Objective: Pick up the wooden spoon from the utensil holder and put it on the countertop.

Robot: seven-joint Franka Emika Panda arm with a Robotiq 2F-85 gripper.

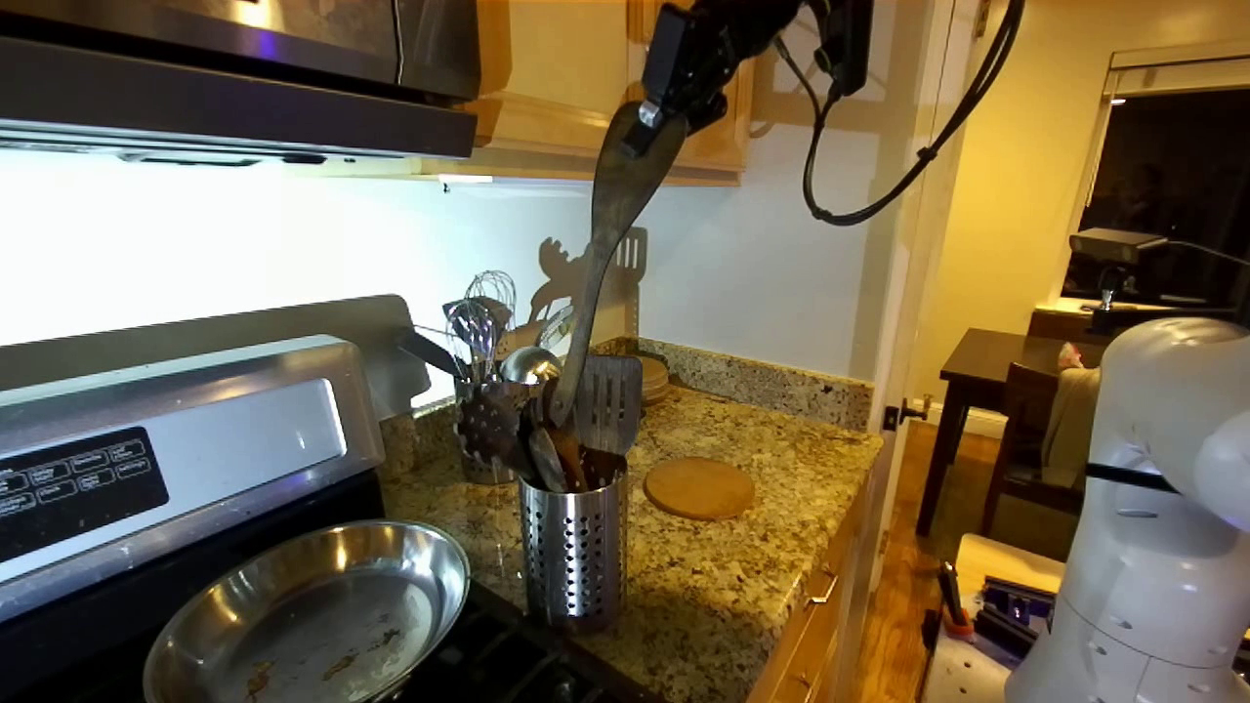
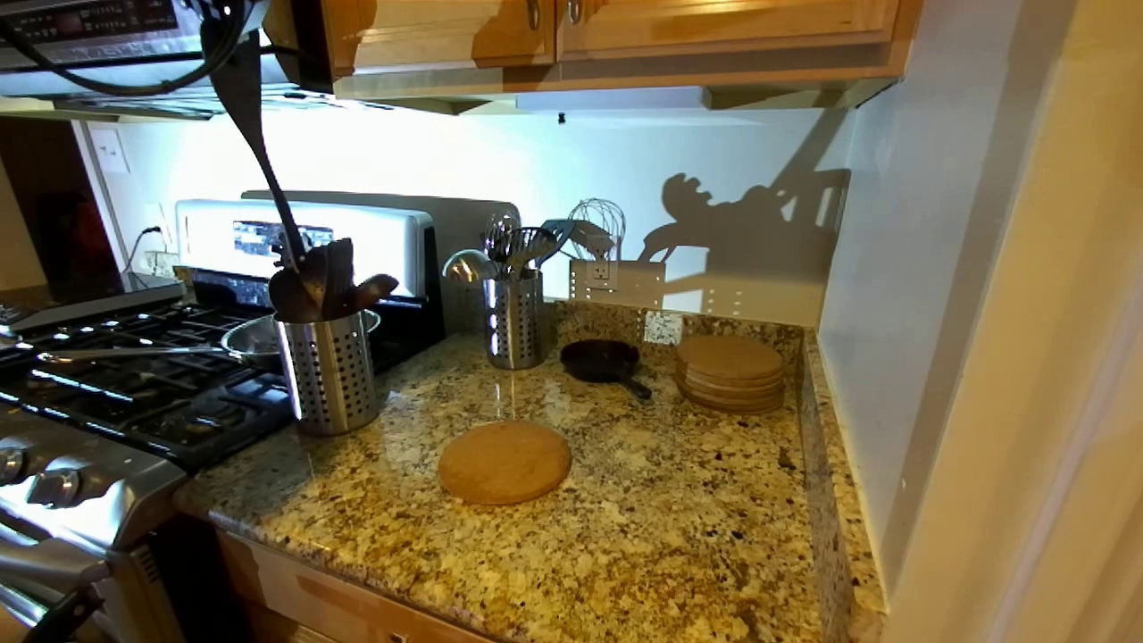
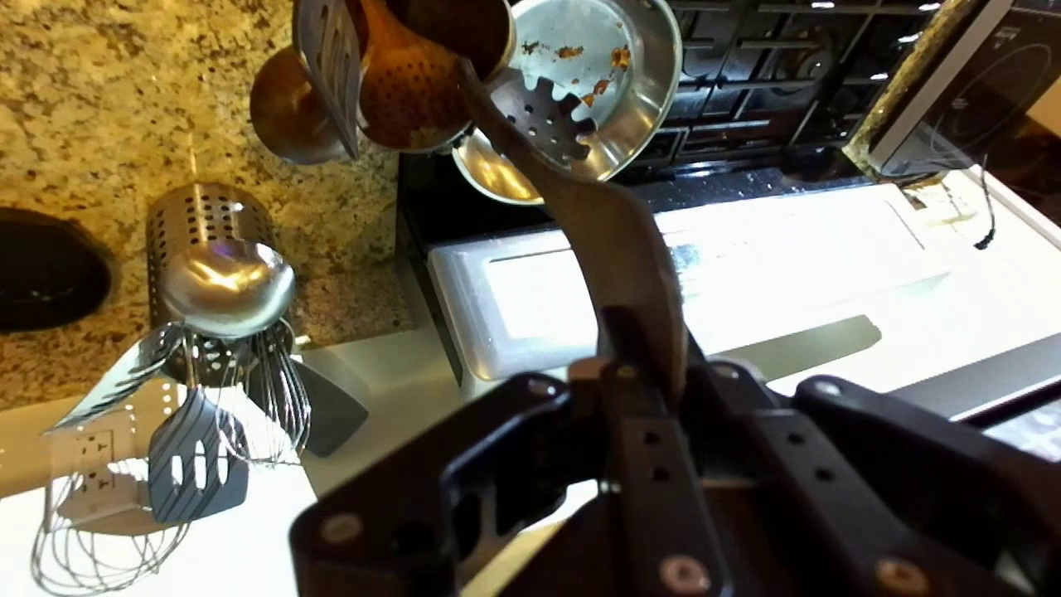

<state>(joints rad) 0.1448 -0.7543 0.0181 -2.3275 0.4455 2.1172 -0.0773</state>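
Above the utensil holder [image 1: 574, 557], end effector [image 1: 645, 129] clamped on wooden spoon [image 1: 604, 229]; skillet handle [image 2: 637, 387] only in an exterior view.

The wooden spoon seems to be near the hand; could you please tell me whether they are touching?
Touching: the wrist view shows the wooden spoon with its broad head pinched in the hand.

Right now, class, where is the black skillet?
In an exterior view, the skillet sits just right of centre, between the whisk container and the stacked discs.
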